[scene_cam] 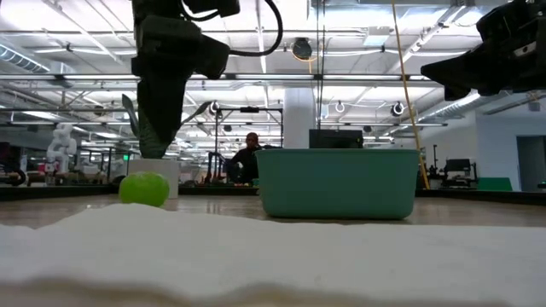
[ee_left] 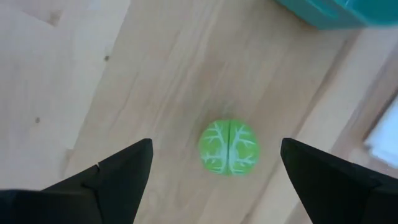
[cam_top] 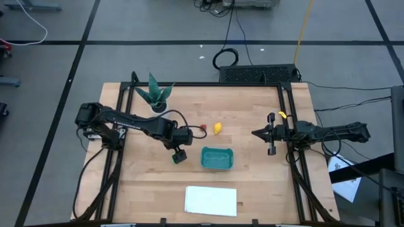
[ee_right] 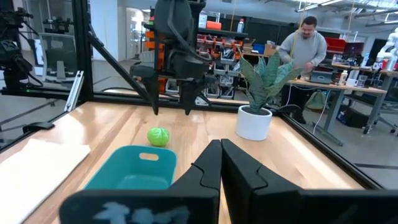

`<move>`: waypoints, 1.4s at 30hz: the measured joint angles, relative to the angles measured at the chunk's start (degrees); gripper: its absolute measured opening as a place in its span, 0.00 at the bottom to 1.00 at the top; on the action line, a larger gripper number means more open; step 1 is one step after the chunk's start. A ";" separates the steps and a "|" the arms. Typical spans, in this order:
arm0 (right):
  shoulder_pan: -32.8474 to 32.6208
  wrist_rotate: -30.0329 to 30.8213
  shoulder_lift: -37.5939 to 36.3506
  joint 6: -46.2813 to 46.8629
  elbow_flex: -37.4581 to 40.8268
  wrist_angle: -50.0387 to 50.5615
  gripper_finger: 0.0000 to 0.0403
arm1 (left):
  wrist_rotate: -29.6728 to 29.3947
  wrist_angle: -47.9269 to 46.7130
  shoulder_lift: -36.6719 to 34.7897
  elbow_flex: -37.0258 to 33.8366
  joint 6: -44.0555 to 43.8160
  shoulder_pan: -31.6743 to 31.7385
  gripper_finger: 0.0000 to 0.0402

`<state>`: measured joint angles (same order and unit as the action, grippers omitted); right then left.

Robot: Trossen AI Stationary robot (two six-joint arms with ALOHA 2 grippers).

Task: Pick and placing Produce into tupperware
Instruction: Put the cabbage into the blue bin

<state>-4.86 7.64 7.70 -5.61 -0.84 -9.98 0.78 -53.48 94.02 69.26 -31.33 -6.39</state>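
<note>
Left gripper hangs spread wide directly above the light green round toy vegetable, which sits on the wooden desk beside the teal plastic tub. Right gripper pressed together, well apart.

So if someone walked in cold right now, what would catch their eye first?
Probably the left gripper, its fingers spread open directly above the light green produce piece on the wooden table, just beside the teal tupperware. Next, the right gripper, fingers shut, waiting at the table's right side, and the spiky potted plant at the back left.
</note>
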 joint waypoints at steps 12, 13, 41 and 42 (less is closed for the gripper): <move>0.00 0.00 0.00 0.00 0.00 0.48 0.00 | -0.88 1.29 0.02 -0.20 6.82 -1.80 0.93; 0.02 0.00 0.00 0.00 0.00 0.58 0.00 | -0.82 1.25 0.02 -0.20 6.66 -1.80 0.95; 0.02 -0.02 0.00 0.00 0.02 1.27 0.00 | -0.74 9.58 0.65 -8.05 2.26 -4.48 0.97; 0.01 -0.01 0.00 0.00 0.00 1.27 0.00 | -0.56 10.26 0.65 -8.29 2.40 -4.48 0.97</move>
<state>-4.86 7.63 7.70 -5.61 -0.84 -8.71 0.22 -43.22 94.67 60.96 -28.94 -10.87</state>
